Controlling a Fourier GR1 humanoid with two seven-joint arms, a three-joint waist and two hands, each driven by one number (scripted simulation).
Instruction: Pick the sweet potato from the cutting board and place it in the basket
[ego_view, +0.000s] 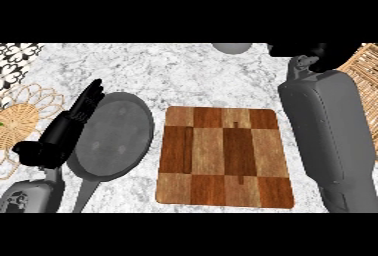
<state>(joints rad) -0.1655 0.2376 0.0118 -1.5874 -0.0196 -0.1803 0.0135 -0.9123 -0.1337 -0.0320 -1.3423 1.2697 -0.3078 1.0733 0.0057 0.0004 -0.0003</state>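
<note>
The board (225, 156) is seen bare and the sweet potato hidden, perhaps in the right hand (303, 52) raised beside the basket (363, 67), its fingers unreadable; a release short of the rim is risked.

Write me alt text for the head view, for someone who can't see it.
The right hand reaches toward a wicker basket at the marble counter's far right; its fingers are hard to make out. The wooden cutting board at centre is bare. The left hand rests open beside a grey pan.
</note>
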